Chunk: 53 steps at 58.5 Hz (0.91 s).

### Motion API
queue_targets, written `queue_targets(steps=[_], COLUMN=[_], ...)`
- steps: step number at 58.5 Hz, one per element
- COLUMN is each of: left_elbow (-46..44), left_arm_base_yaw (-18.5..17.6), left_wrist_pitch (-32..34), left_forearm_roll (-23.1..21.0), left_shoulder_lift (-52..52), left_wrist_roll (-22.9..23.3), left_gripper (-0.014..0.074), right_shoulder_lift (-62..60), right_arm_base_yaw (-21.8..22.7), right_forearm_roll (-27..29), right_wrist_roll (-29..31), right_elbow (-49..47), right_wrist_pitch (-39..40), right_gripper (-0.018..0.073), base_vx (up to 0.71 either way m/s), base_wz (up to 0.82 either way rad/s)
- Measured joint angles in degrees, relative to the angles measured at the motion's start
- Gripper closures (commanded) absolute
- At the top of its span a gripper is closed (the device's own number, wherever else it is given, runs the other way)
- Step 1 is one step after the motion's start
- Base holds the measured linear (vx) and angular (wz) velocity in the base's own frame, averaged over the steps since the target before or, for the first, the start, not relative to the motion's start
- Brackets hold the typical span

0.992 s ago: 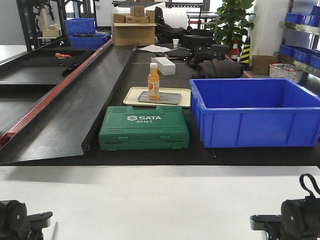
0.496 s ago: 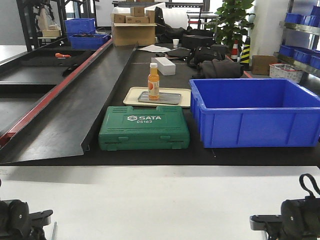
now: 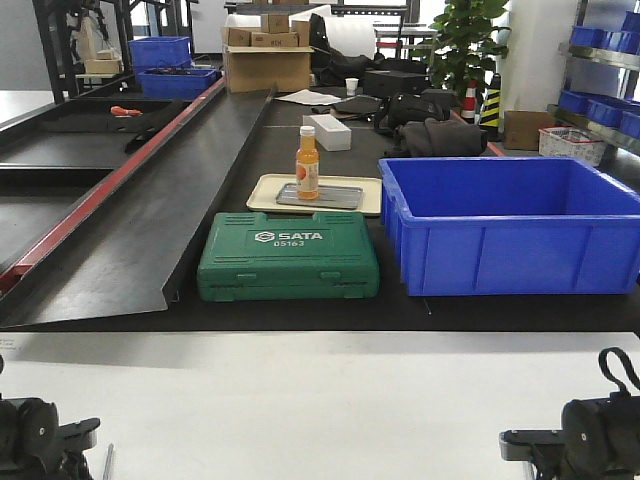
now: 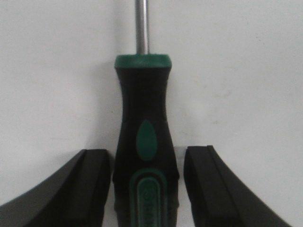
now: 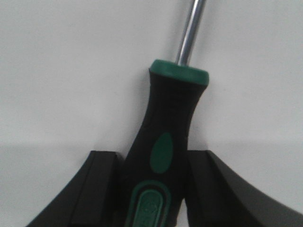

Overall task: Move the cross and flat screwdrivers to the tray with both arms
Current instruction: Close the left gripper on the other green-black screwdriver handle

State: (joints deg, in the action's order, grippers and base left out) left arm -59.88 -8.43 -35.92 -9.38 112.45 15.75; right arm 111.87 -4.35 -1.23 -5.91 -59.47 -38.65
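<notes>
At the white table, near edge, both sides engaged.
Left end effector straddles one screwdriver lying there, a slight gap showing; right end effector clamps the other screwdriver.

Two screwdrivers were logged, left screwdriver and right screwdriver, one green tool case, one orange bottle, one cream tray, one grey metal tray, one large blue crate, two smaller blue crates at far left, one potted plant.
</notes>
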Motion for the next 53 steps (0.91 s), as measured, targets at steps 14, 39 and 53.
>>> queue_targets(steps=[14,39,53], left_elbow=[0.00,0.00,0.00], left_arm_base_yaw=[0.00,-0.30,-0.38], left_wrist_pitch=[-0.19,0.65,0.52], left_forearm_roll=[1.60,9.38,10.48], left_shoulder_lift=[0.04,0.13,0.18], left_wrist_roll=[0.03,8.12,8.60], left_gripper=[0.0136,0.0136,0.0226], right_shoulder_lift=[0.00,0.00,0.00], right_arm_base_yaw=[0.00,0.00,0.00], right_forearm_roll=[0.48,1.23,2.00], right_wrist_roll=[0.06,0.18,0.18], right_elbow=[0.00,-0.07,-0.07], right_wrist_pitch=[0.00,-0.42,-0.42], right_gripper=[0.0568,0.0567,0.0567], base_vx=[0.00,0.00,0.00], base_wz=[0.00,0.00,0.00])
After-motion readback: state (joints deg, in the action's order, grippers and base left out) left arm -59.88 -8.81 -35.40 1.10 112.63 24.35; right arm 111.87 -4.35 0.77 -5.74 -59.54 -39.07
